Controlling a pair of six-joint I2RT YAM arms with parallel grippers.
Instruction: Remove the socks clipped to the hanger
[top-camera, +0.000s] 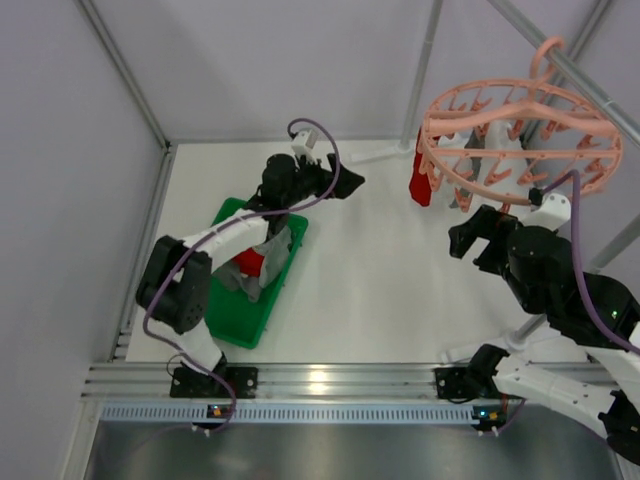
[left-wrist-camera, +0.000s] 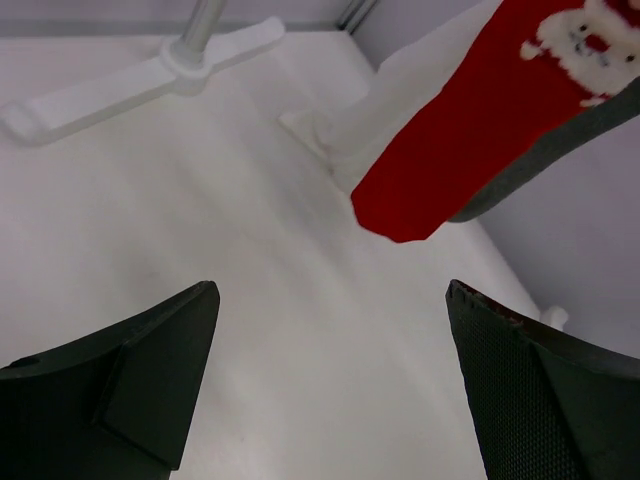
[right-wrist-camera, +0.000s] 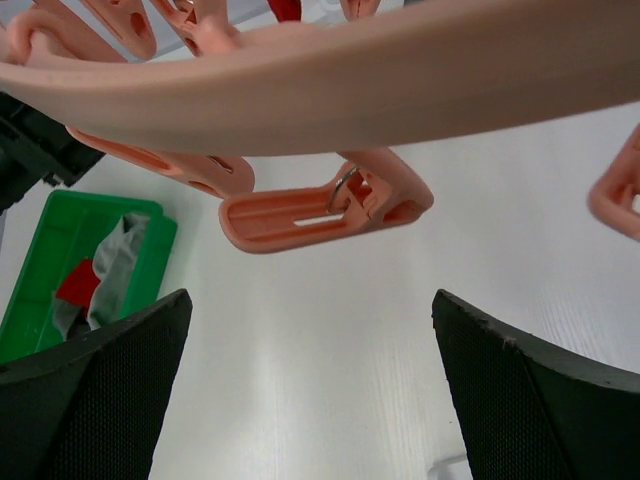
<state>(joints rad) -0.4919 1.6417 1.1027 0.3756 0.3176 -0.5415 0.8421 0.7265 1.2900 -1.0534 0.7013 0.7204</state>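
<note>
The salmon-pink hanger (top-camera: 540, 100) hangs at the far right on a metal bar. A red sock (top-camera: 422, 180) and grey socks (top-camera: 470, 180) hang from clips on its left side. My left gripper (top-camera: 350, 183) is open and empty, left of the red sock. In the left wrist view (left-wrist-camera: 330, 370) the red sock (left-wrist-camera: 480, 120) with a white pattern hangs ahead to the upper right, a grey sock (left-wrist-camera: 565, 140) behind it. My right gripper (top-camera: 470, 232) is open and empty just below the ring. Its wrist view (right-wrist-camera: 310, 380) shows the ring (right-wrist-camera: 350, 90) and an empty clip (right-wrist-camera: 320, 205) overhead.
A green tray (top-camera: 245, 315) under my left arm holds grey and red socks (top-camera: 262, 262); it also shows in the right wrist view (right-wrist-camera: 40, 290). A white post base (top-camera: 375, 155) lies at the back, also in the left wrist view (left-wrist-camera: 150, 75). Walls enclose the table.
</note>
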